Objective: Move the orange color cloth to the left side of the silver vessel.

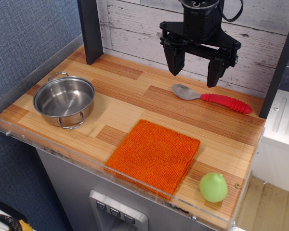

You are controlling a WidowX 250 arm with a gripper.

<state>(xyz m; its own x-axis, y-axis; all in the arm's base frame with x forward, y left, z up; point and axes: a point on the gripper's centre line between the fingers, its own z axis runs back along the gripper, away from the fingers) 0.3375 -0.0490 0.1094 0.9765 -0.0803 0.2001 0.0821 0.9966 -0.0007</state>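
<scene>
Fingers of my gripper (196,73) hang spread, empty; orange color cloth (154,155) lies flat below and nearer. I should pinch one edge, dragging it clear past the silver vessel (64,100).

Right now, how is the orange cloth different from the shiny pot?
The orange color cloth is flat, square and knitted; the silver vessel is round, hollow, smooth metal. The cloth lies near the front edge in the middle, the vessel at the left. The cloth covers more table. Both rest on the wooden table, untouched by the gripper.
</scene>
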